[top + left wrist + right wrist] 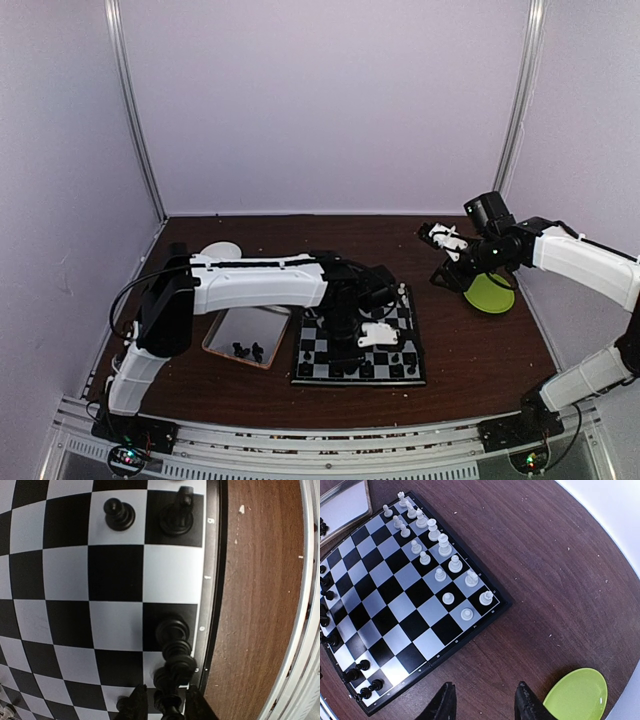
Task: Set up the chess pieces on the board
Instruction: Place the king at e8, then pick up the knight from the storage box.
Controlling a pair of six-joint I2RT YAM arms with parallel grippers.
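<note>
Left gripper [166, 711] straddles a black piece [168, 699] at the board [117, 575] edge; whether it pinches, I cannot tell. Right gripper [487, 705], fingers spread, hangs at the board's two o'clock.

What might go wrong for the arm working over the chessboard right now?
The left gripper straddles a black piece at the edge of the board, with other black pieces crowded right beside it. Its fingers might knock those over. The black piece could also tip off the edge onto the table.
</note>
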